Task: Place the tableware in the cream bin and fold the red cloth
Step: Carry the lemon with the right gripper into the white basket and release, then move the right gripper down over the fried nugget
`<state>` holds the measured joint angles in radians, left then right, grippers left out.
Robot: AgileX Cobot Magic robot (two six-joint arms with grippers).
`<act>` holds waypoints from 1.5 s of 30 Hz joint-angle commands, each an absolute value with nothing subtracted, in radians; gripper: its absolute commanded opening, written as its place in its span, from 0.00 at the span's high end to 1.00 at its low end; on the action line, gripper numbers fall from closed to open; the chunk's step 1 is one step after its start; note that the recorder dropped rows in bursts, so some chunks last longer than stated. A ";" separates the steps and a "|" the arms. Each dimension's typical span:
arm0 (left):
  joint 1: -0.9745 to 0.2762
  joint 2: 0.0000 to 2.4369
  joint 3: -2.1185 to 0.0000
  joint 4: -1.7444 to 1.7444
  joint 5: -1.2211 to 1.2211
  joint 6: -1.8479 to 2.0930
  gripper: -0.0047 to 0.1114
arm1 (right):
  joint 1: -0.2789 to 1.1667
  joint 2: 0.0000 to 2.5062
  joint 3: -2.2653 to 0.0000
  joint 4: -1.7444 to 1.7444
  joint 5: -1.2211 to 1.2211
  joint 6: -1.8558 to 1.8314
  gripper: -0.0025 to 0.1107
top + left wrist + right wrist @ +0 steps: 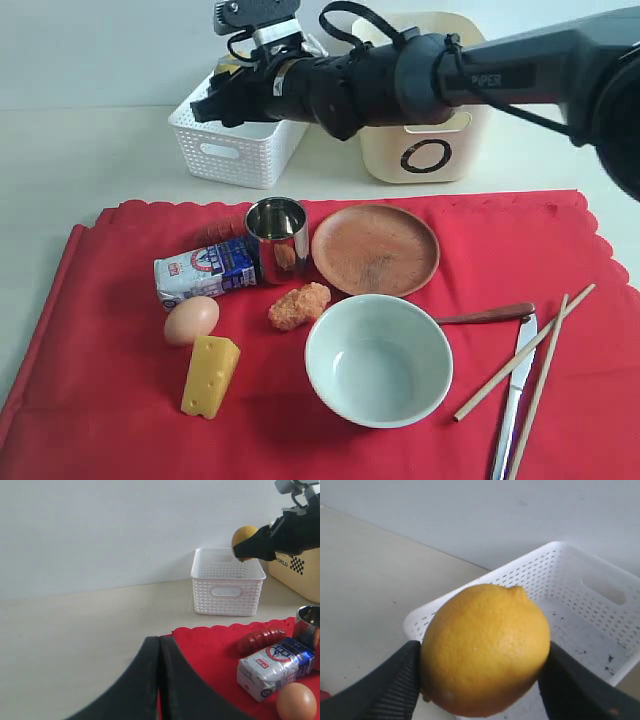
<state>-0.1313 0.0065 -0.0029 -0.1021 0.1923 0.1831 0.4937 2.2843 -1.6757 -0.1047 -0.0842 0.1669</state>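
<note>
The red cloth (120, 400) lies flat and carries the steel cup (277, 238), wooden plate (375, 249), pale bowl (378, 360), spoon (485, 316), knife (512, 400) and chopsticks (545, 360). Behind it stands the cream bin (425, 150). My right gripper (215, 100) (482, 652) reaches across and is shut on a lemon (485, 630) (243, 540) above the white perforated basket (235, 140) (580, 610). My left gripper (160, 642) is shut with nothing in it, well short of the cloth's scalloped corner (210, 645); the exterior view does not show it.
Food on the cloth's left part: a blue-and-white packet (205, 270), an egg (191, 320), a cheese wedge (210, 375), a fried piece (299, 305) and a red sausage (220, 228). The right arm (480, 70) spans the space in front of the cream bin.
</note>
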 commanded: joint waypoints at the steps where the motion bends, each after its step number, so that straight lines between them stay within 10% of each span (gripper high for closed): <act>1: -0.127 0.000 0.000 -0.103 0.191 0.180 0.95 | 0.490 2.326 -1.715 -0.111 -0.099 0.157 0.64; 18: -0.127 0.000 0.000 -0.103 0.191 0.180 0.95 | 0.466 2.392 -1.765 -0.111 -0.059 0.123 0.33; 45: -0.127 0.000 0.000 -0.103 0.191 0.180 0.95 | 0.454 2.018 -1.765 -0.112 0.533 0.000 0.37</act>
